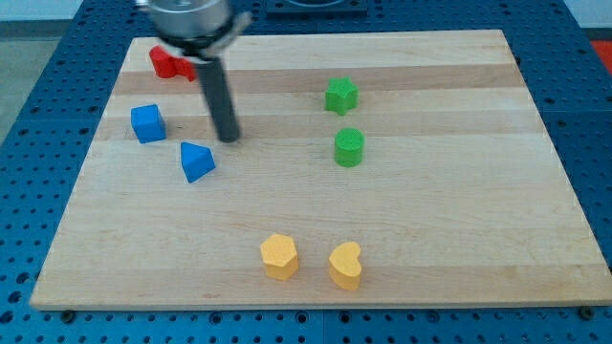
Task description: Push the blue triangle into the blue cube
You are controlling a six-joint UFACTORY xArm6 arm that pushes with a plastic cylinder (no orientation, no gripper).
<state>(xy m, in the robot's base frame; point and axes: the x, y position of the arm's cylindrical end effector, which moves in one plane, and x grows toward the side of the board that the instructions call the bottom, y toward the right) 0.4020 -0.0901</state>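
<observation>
While no fingers are fitted to the rod, so nothing is held, my tip [228, 139] is seen just up and to the view's right of the blue triangle [197, 161], apart from it. From that triangle, the blue cube [147, 123] is placed near, up and to the view's left, with a red block [170, 64] farther up; a green star-shaped block [341, 96], a green cylinder [349, 147], a yellow hexagon [279, 256] and a yellow heart [345, 266] are spread on the wooden board [459, 220] well to its right.

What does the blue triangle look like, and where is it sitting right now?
The blue triangle is a small, solid, wedge-shaped block in bright blue, like painted wood or plastic. It lies flat on the pale wooden board, toward the view's left. Nothing touches it. The blue cube sits apart, up and to its left. My tip stands just up and to its right, close but with a gap showing.
</observation>
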